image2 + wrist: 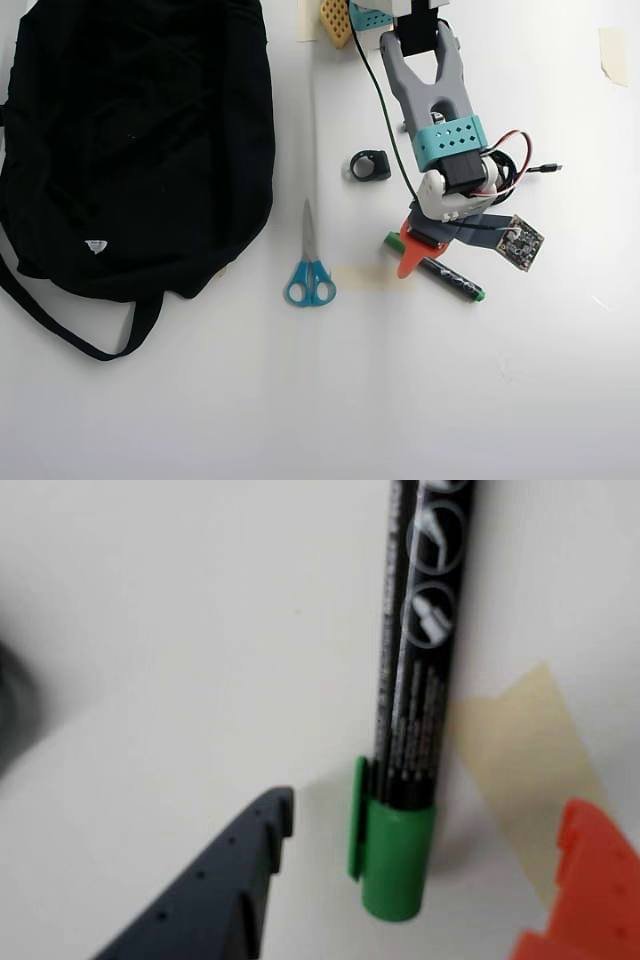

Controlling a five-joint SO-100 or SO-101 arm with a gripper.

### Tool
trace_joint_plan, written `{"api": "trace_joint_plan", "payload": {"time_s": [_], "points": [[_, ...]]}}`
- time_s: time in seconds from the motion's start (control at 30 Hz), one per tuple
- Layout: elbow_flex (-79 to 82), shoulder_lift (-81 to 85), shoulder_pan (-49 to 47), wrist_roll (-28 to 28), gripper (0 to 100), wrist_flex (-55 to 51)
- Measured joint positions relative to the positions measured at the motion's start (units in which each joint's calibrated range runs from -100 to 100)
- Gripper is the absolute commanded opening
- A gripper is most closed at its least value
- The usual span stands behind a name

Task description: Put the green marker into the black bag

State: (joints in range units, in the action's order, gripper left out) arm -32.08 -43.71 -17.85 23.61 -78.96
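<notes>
The green marker (436, 267) is lying flat on the white counter (300, 400), well apart from the black bag (140, 140) filling the upper left of the overhead view. The hand (420, 880) is hovering over it with its fingers part open, the dark finger (215, 890) and the orange finger (585, 890) straddling the marker's green cap without touching it. Blue-handled scissors (309, 260) are lying between bag and marker.

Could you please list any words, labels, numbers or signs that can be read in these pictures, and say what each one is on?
No text can actually be read.
The green marker: white print lines and round pictograms of a pen along the black barrel in the wrist view, too blurred to read.
The black bag: a small white mark in the overhead view, too small to read.
The scissors: no visible text.
</notes>
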Motion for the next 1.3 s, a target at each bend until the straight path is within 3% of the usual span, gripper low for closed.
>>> {"api": "trace_joint_plan", "payload": {"time_s": [1.3], "points": [[-7.6, -7.6, 0.2, 0.3, 33, 0.0]]}}
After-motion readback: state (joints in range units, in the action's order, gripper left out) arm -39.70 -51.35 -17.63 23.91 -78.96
